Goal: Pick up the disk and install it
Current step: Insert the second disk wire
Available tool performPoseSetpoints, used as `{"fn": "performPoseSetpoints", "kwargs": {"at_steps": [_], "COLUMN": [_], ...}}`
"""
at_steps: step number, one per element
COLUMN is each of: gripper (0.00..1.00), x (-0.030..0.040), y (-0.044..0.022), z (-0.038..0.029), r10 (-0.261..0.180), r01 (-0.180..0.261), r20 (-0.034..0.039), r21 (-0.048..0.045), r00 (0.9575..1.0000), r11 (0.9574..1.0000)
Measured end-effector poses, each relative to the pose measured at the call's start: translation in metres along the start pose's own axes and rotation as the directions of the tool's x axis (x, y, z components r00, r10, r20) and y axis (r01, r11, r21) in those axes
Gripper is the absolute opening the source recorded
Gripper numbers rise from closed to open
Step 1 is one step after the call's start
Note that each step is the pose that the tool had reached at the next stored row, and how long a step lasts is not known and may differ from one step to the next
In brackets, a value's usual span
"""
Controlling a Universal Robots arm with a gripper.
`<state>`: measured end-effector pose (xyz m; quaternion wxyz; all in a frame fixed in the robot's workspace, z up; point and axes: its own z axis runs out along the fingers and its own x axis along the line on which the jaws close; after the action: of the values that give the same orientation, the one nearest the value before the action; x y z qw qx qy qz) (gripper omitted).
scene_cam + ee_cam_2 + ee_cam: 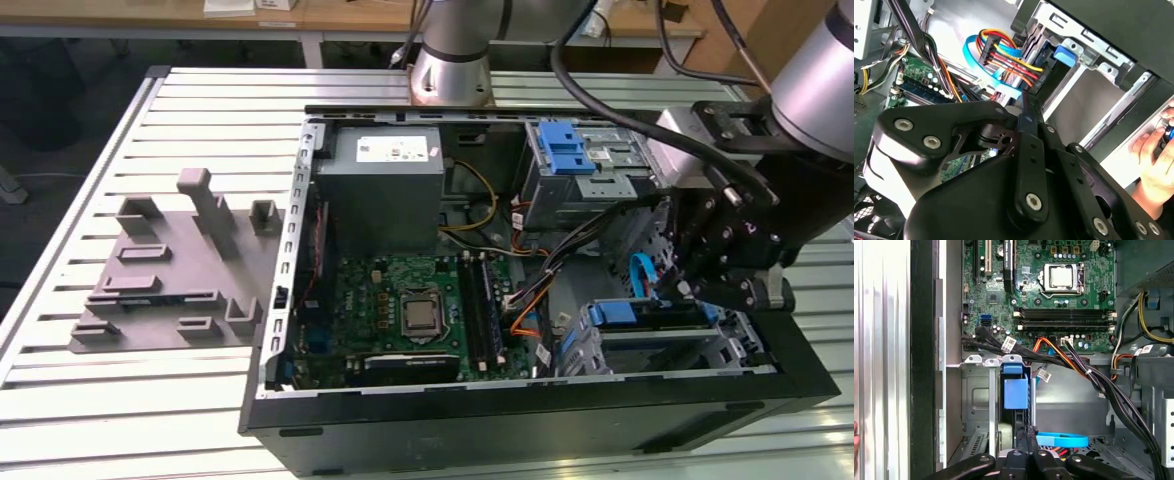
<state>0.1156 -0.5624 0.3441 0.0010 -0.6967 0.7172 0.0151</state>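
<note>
Now, as I read it:
Disk [1015, 392]: slotted on edge in the lower bay of the case [534, 415], blue tab outward.
Gripper [1026, 432]: directly at the disk; fingers' spread I cannot tell.
Handling: likely stiff, weighty, shock-sensitive; take the carrier's edges.

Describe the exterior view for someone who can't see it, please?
A robot arm's black gripper reaches into the exterior view's right side of an open computer case lying on a slatted metal table. Beside it sits a blue-tabbed disk in a drive bay. Inside are a green motherboard and grey power supply; a grey moulded fixture lies on the exterior view's left.
</note>
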Motion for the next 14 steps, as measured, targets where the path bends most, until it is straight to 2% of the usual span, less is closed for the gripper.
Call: {"fn": "performPoseSetpoints", "kwargs": {"at_steps": [4, 9, 14], "gripper": [0.11, 0.11, 0.11], "x": [-0.0002, -0.0005, -0.0005], "y": [-0.0080, -0.0177, -0.0206], "z": [-0.0002, 0.0002, 0.0028], "r10": [0.000, 0.000, 0.000], "r01": [0.000, 0.000, 0.000], "r20": [-0.0003, -0.0005, -0.0004], "r21": [-0.0090, -0.0153, -0.0161], "r00": [1.0000, 1.0000, 1.0000], "r11": [1.0000, 0.9999, 0.9999]}}
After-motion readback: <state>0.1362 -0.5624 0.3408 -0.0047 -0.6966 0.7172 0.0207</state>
